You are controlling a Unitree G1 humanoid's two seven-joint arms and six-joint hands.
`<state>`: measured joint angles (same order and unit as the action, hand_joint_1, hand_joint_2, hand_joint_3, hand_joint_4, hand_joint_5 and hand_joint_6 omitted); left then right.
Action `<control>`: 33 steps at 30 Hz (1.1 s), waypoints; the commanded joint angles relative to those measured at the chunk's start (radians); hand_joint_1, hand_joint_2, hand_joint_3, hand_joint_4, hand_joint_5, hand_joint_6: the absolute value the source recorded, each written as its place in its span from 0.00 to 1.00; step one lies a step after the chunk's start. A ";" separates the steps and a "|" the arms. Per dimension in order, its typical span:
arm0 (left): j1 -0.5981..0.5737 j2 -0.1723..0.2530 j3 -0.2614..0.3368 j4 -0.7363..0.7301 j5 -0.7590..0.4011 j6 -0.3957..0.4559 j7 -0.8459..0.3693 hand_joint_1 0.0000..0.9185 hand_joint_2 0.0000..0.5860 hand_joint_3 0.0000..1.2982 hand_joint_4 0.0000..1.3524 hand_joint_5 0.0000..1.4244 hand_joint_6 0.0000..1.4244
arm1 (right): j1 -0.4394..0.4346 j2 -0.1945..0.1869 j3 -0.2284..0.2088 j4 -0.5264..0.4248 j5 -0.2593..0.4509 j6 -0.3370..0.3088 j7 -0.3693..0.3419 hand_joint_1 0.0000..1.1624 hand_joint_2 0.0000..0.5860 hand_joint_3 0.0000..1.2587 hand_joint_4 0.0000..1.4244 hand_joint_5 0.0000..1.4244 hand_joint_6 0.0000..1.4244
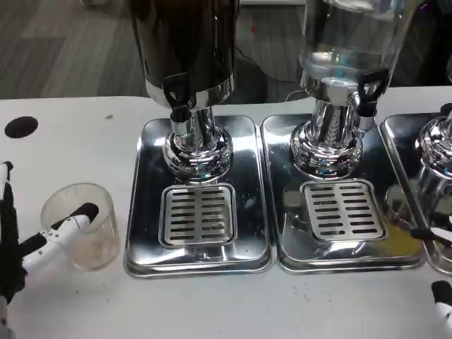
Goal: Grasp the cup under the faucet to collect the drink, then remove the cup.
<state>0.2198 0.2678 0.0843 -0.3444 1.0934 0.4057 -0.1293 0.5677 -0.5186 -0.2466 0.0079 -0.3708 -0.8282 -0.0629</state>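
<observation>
**Cup on the table left of the dark dispenser, left hand beside it**

The clear plastic cup (79, 224) stands upright on the white table (85, 134), just left of the steel drip tray (145, 244) under the dark dispenser (185, 42). A faint brownish residue shows at its bottom; whether it holds any liquid cannot be told. The dispenser's faucet (176, 95) hangs over the slotted grille (198, 214), to the right of the cup and farther away. A second dispenser (346, 42) with a clear tank holds clear liquid, above its own tray (282, 247).

The left hand (18, 247) sits at the left edge, fingers spread apart and holding nothing. One black-tipped finger (70, 224) reaches right across the cup's near left wall; contact cannot be confirmed. At the near right edge, fingertips of the right hand (441, 293) show; its state cannot be told.
</observation>
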 commanded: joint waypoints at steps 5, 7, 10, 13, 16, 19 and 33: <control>-0.068 0.040 -0.097 0.063 0.053 0.036 -0.010 0.20 0.08 0.04 0.02 0.20 0.37 | 0.008 -0.004 -0.015 0.042 0.026 -0.048 0.012 0.40 0.87 0.21 0.07 0.05 0.00; -0.077 0.046 -0.116 0.071 0.059 0.045 -0.013 0.21 0.07 0.04 0.01 0.20 0.37 | 0.008 -0.004 -0.016 0.049 0.029 -0.054 0.014 0.40 0.87 0.22 0.08 0.06 0.00; -0.095 0.052 -0.146 0.087 0.074 0.059 -0.019 0.22 0.07 0.04 0.01 0.20 0.38 | 0.005 -0.007 -0.018 0.060 0.032 -0.064 0.016 0.40 0.87 0.22 0.08 0.06 0.00; -0.109 0.061 -0.175 0.099 0.090 0.076 -0.032 0.25 0.08 0.03 0.01 0.20 0.38 | 0.003 -0.007 -0.021 0.068 0.044 -0.070 0.020 0.39 0.87 0.22 0.08 0.06 0.00; -0.116 0.071 -0.197 0.105 0.103 0.091 -0.039 0.27 0.08 0.05 0.05 0.24 0.41 | 0.001 -0.006 -0.024 0.071 0.049 -0.075 0.023 0.39 0.88 0.22 0.08 0.06 0.00; -0.119 0.080 -0.216 0.105 0.125 0.096 -0.037 0.29 0.10 0.09 0.10 0.29 0.43 | -0.004 -0.003 -0.022 0.079 0.052 -0.078 0.027 0.38 0.88 0.22 0.08 0.06 0.00; -0.113 0.089 -0.246 0.122 0.148 0.100 -0.008 0.32 0.12 0.25 0.29 0.44 0.54 | -0.019 0.006 -0.010 0.098 0.045 -0.083 0.032 0.38 0.83 0.21 0.07 0.05 0.00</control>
<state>0.1076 0.3481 -0.1462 -0.2397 1.2306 0.5075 -0.1487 0.5523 -0.5167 -0.2586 0.0940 -0.3270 -0.8964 -0.0358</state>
